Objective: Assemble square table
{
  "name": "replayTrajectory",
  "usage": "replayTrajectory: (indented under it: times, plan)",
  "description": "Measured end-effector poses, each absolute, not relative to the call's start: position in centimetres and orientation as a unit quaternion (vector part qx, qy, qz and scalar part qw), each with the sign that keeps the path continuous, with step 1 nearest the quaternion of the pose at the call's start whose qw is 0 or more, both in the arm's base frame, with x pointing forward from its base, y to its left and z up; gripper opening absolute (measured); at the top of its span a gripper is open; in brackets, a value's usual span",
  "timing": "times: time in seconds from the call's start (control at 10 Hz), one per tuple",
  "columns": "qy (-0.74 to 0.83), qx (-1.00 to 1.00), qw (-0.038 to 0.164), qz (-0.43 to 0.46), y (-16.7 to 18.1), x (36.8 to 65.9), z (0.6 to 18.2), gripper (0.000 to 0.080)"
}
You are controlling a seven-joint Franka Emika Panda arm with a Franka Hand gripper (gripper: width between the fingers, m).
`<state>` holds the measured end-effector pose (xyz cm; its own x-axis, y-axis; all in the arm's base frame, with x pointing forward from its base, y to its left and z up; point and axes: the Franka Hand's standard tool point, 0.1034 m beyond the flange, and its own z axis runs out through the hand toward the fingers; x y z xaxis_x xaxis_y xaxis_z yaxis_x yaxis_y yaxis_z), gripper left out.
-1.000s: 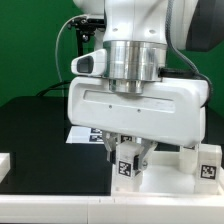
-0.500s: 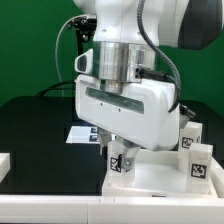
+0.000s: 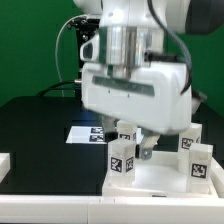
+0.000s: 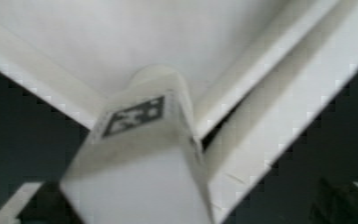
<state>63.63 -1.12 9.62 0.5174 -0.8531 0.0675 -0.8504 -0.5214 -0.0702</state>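
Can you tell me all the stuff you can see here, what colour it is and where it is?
tabletop: one, white, lying on the black table, nearest the camera
legs: at least four, white with black-and-white tags, standing upright on the tabletop
marker board: one, white, flat on the table behind the tabletop
table: one, black
white block: one, at the exterior view's left edge
backdrop: green, behind everything
arm: one, white, over the tabletop
gripper: one, open, among the legs
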Motion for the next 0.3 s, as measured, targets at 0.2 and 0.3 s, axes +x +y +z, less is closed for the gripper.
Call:
replayTrajectory:
  times: [0.2, 0.3]
  plan:
    - [0.490, -0.870, 0.017, -0.049, -1.29, 64.06, 10.31, 0.0648]
    - [0.490, -0.870, 0.016, -0.049, -1.30, 64.04, 10.25, 0.0648]
